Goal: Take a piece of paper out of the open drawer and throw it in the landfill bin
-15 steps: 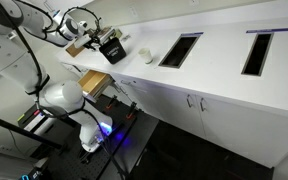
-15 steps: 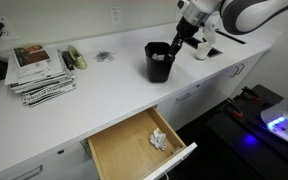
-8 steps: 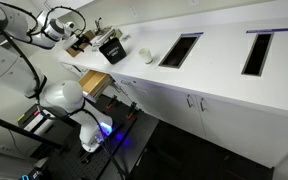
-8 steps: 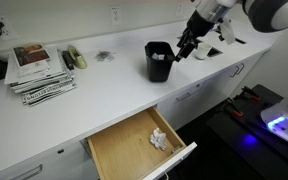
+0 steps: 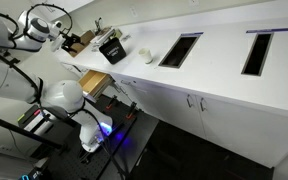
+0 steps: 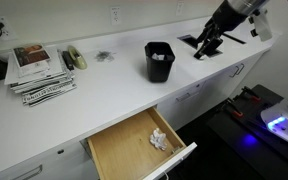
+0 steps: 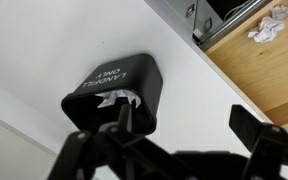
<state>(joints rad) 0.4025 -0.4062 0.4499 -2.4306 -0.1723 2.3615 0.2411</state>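
The black landfill bin (image 6: 159, 60) stands on the white counter; it also shows in an exterior view (image 5: 112, 48). In the wrist view the bin (image 7: 124, 85) holds white crumpled paper (image 7: 114, 99). The drawer (image 6: 119, 152) is open below the counter, tan inside, with a crumpled piece of paper (image 6: 160, 139) near its front right. The wrist view shows the drawer (image 7: 249, 65) and that paper (image 7: 269, 25) too. My gripper (image 6: 206, 47) is open and empty, beside the bin and apart from it. In the wrist view its fingers (image 7: 184, 125) are spread with bare counter between them.
A stack of magazines (image 6: 39, 72) and a small dark object (image 6: 74, 58) lie on the counter far from the bin. A white cup (image 5: 144, 55) and two rectangular counter openings (image 5: 180, 50) (image 5: 256, 50) lie further along. Cabinet doors run below the counter.
My gripper has moved from just above the bin's rim sideways away from it and now hangs over bare counter. The bin, the drawer and its paper have not moved.
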